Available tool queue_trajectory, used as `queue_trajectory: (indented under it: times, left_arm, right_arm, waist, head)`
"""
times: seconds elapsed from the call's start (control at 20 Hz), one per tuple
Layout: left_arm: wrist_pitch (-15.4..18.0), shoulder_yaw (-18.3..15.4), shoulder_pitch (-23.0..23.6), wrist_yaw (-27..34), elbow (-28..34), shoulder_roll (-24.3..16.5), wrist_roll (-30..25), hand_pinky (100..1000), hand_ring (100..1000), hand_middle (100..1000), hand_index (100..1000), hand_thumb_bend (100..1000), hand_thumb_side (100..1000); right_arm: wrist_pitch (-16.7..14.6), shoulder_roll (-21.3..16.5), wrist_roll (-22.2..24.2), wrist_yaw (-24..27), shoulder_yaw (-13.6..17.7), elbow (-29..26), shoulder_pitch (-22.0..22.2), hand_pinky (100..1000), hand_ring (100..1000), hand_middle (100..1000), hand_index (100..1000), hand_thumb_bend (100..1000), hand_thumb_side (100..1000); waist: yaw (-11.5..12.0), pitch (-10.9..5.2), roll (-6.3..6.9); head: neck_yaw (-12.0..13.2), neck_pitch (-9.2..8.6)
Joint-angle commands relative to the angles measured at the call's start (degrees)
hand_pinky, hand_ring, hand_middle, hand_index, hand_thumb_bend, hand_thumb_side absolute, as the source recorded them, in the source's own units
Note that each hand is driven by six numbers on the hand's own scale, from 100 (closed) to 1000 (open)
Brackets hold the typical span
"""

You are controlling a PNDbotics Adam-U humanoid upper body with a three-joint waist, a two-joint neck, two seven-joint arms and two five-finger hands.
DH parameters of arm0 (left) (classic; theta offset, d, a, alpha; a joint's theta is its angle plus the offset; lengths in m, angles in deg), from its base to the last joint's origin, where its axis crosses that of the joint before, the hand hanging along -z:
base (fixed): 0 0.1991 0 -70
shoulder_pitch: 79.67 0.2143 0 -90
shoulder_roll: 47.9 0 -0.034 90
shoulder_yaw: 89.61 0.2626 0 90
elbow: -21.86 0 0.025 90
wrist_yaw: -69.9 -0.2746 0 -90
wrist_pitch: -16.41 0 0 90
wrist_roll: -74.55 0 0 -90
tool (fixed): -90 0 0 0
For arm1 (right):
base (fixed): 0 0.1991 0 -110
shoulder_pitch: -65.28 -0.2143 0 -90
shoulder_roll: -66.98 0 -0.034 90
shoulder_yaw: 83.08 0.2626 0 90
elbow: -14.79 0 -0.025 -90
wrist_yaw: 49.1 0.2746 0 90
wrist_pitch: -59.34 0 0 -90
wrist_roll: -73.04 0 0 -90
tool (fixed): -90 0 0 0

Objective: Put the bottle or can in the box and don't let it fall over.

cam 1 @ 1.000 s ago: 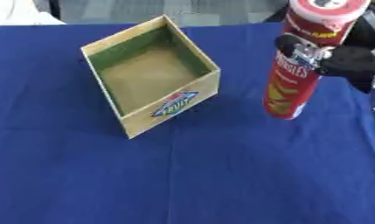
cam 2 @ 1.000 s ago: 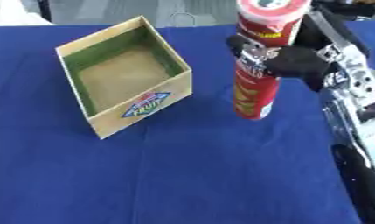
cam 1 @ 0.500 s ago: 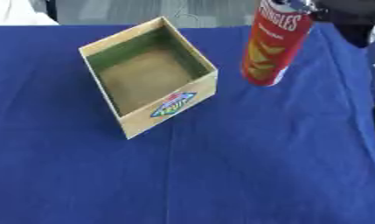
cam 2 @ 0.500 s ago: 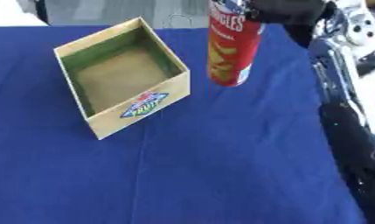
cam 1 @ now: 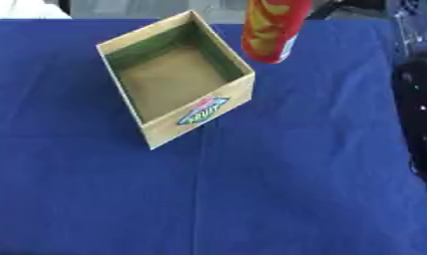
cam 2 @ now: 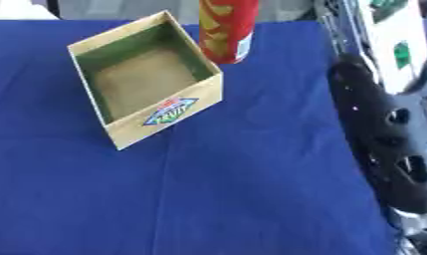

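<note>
My tall red cylindrical crisp can (cam 1: 270,31) hangs upright in the air above the far part of the blue cloth-covered table (cam 1: 277,189), just beside the right far corner of the open tan cardboard box with a green inner lining (cam 1: 174,78). The can's top runs out of view, so I cannot tell how my right hand is set. My black right arm (cam 2: 382,149) is raised above the table at the right of my view.

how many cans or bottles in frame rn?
1. A red chip can is held above the blue cloth, just right of the open cardboard box's far corner. Its top is cut off; the box is empty.
</note>
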Motion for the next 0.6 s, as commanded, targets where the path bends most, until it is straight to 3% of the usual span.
queue_trajectory:
  times: [0.05, 0.6]
  left_arm:
    - [0.4, 0.2, -1.1, -0.1, 1.1, -1.0, 0.1, 679, 569, 665, 756, 348, 556]
    - [1.1, 0.7, -2.7, 0.3, 1.1, 0.1, 0.1, 677, 563, 665, 756, 342, 567]
  right_arm:
    - [-0.1, 1.5, -0.4, -0.8, 0.0, 3.9, -3.1, 1000, 834, 578, 626, 100, 131]
    - [-5.0, 7.0, 0.2, -4.3, 1.0, 16.4, -7.5, 1000, 839, 593, 645, 100, 274]
  waist:
    - [0.4, -0.86, 0.04]
    - [3.6, 1.16, -0.69]
  head:
    - [-0.5, -0.41]
    - [-3.9, -3.44]
